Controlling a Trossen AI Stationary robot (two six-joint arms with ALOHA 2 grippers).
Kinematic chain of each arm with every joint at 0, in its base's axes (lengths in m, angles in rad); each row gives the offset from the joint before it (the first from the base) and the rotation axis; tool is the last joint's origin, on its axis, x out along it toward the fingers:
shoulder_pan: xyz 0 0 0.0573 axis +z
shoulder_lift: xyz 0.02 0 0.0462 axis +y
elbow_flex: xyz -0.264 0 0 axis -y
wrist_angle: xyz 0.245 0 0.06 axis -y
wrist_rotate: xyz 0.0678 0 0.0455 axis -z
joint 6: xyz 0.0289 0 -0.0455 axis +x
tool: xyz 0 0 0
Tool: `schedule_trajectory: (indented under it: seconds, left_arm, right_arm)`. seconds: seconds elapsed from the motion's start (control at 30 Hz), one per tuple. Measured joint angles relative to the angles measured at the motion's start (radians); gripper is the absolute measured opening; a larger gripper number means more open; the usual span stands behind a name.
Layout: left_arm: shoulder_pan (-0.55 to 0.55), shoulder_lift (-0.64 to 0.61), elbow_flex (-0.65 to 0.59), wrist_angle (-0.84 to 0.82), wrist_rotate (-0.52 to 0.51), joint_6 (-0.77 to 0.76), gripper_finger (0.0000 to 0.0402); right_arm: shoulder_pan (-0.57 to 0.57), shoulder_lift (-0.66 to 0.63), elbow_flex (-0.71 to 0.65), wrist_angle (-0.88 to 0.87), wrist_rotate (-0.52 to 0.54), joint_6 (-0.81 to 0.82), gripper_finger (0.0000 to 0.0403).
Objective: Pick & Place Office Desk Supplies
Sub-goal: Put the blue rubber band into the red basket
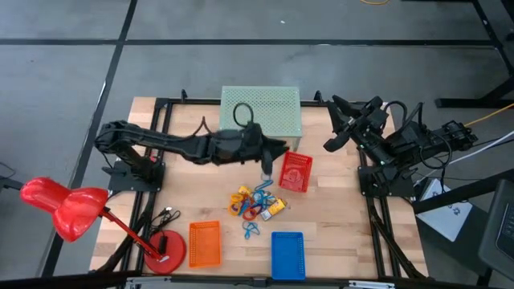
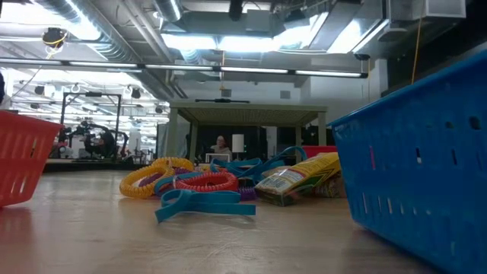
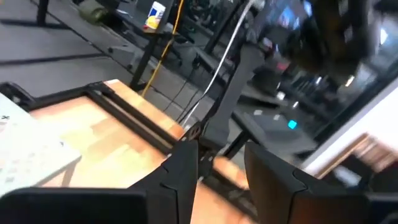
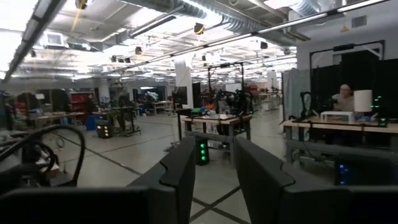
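**While the pile waits, the left arm reaches toward the red basket**

Seen from above, a wooden table (image 1: 337, 217) holds a heap of small colourful office supplies (image 1: 257, 202) near its middle: blue loop-shaped plastic clips, coiled rings in yellow, orange and red, and small yellow-and-silver packets. One blue loop clip (image 1: 251, 230) lies a little apart from the heap, on the side toward the blue basket.

From table height the pile reads clearly. A flat blue clip (image 2: 204, 204) lies in front, a red coiled ring (image 2: 207, 182) sits behind it, a yellow ring (image 2: 148, 180) to one side, and a crinkled yellow-and-silver packet (image 2: 295, 180) to the other.

Three small slotted plastic baskets stand around the pile: a red one (image 1: 295, 171) just beyond it, and an orange one (image 1: 204, 243) and a blue one (image 1: 288, 255) nearer the table's front edge. A pale green perforated box (image 1: 261, 111) sits at the back, and a big red desk lamp (image 1: 64, 210) stands at the left front corner.

The left gripper (image 1: 266, 167) is stretched across the table, hanging between the pile and the red basket. Its wrist camera shows the two dark fingers parted with nothing between them. It appears to be between picks. The next move likely calls for lowering onto a single item at the heap's edge, since the pieces overlap.

The right gripper (image 1: 341, 132) waits raised at the table's back right corner, fingers parted and empty.
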Motion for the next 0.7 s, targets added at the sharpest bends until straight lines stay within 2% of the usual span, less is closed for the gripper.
schedule_trajectory:
  seconds: [0.1, 0.27, 0.37, 0.53, 0.7]
  left_arm:
    - [0.025, -0.001, 0.001, 0.021, 0.070, -0.010, 0.0127]
    - [0.013, 0.001, 0.000, -0.135, 0.125, 0.101, 0.0136]
    - [0.001, -0.001, 0.001, -0.226, 0.193, 0.123, 0.0161]
    - [-0.019, 0.039, -0.001, -0.471, 0.183, 0.143, 0.0216]
    - [-0.039, 0.103, 0.002, -0.530, 0.206, 0.229, 0.0243]
  right_arm:
    - [-0.002, 0.000, 0.000, 0.000, -0.001, -0.005, 0.0114]
    - [-0.001, 0.000, 0.000, -0.002, -0.007, -0.045, 0.0114]
    - [-0.001, -0.003, 0.000, -0.008, -0.007, -0.037, 0.0114]
    - [-0.001, -0.011, 0.000, -0.015, -0.004, -0.022, 0.0114]
    - [-0.001, -0.011, 0.000, -0.015, -0.005, -0.020, 0.0114]
